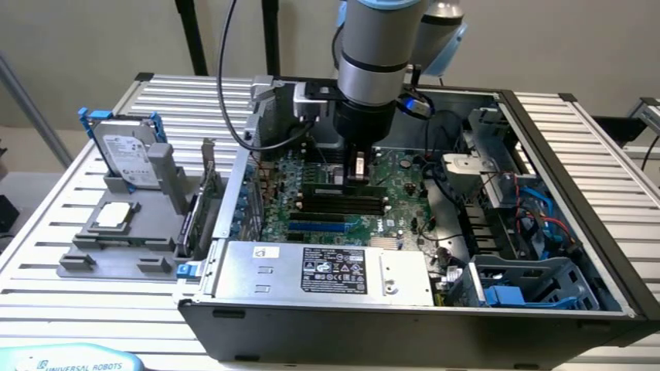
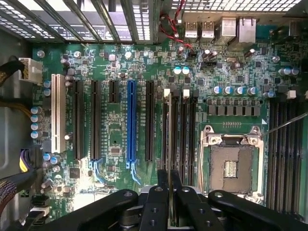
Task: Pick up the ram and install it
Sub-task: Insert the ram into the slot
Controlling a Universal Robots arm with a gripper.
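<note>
My gripper (image 1: 357, 174) hangs inside the open computer case, low over the green motherboard (image 1: 397, 174). Its black fingers (image 2: 156, 202) are shut on the ram (image 2: 169, 134), a thin stick seen edge-on. The stick runs along the black memory slots (image 2: 180, 130) and lines up with the one nearest the expansion slots; I cannot tell whether it touches that slot. In the exterior view the ram (image 1: 358, 165) shows as a long green strip on both sides of the fingers, just above the memory slots (image 1: 335, 202).
An empty processor socket (image 2: 231, 163) lies beside the slots, and a blue expansion slot (image 2: 131, 125) on the other side. The power supply (image 1: 330, 270) fills the case's near side. Outside on the exterior view's left, a grey holder (image 1: 88, 263) carries a hard drive (image 1: 129, 158), a processor chip (image 1: 113, 216) and an upright card (image 1: 203, 202).
</note>
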